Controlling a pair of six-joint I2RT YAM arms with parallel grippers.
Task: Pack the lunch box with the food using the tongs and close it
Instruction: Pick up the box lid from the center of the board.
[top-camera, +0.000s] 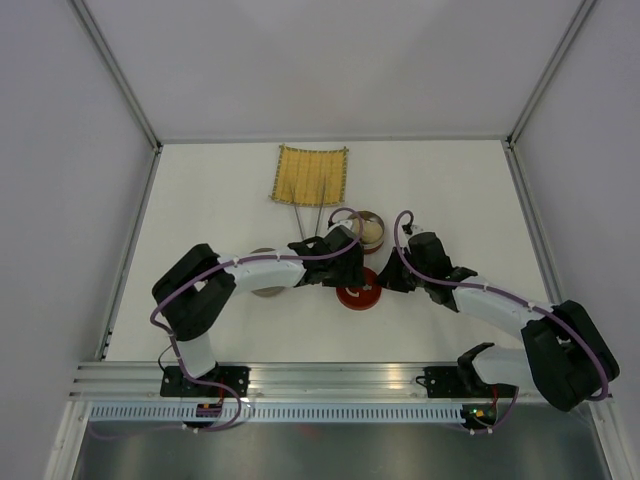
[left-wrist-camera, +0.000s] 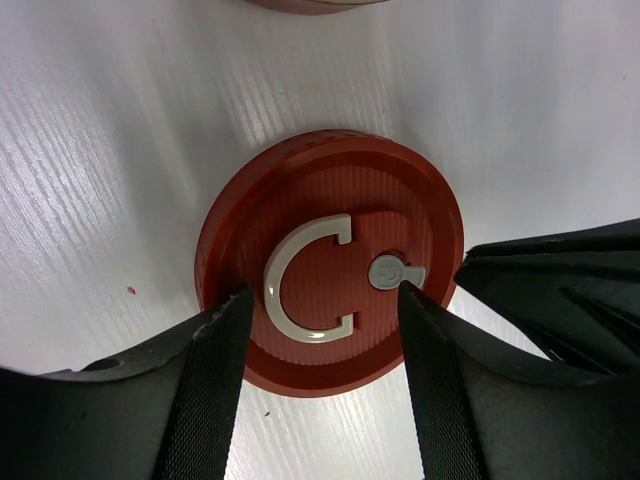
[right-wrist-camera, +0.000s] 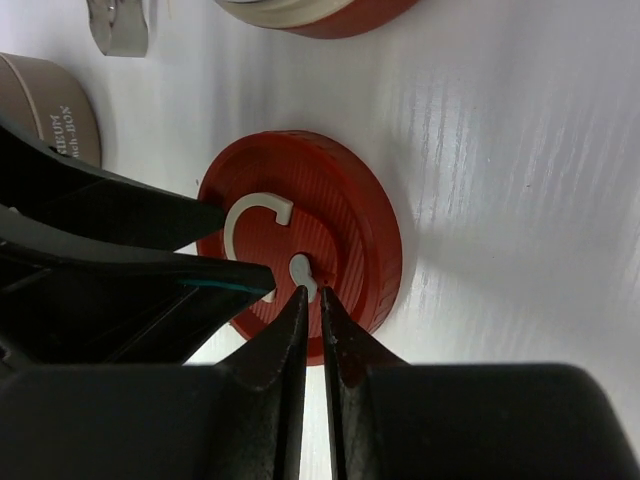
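The lunch box's round red lid (top-camera: 358, 294) lies flat on the table, with a white C-shaped handle (left-wrist-camera: 300, 290) and a small white tab (right-wrist-camera: 300, 268). My left gripper (left-wrist-camera: 324, 295) hangs open over the lid (left-wrist-camera: 400, 200), one finger on each side of the handle. My right gripper (right-wrist-camera: 312, 292) comes in from the other side, nearly shut, just short of the tab. A round tin (top-camera: 368, 230) with pale contents stands just behind the lid. The thin silver tongs (top-camera: 305, 217) lie below the mat, partly under the left arm.
A yellow woven mat (top-camera: 312, 175) lies at the back. A second tin (top-camera: 265, 286) sits under the left forearm, seen as a beige tin (right-wrist-camera: 45, 105) in the right wrist view. A red-based container (right-wrist-camera: 320, 12) shows at that view's top edge. Both grippers crowd together over the lid.
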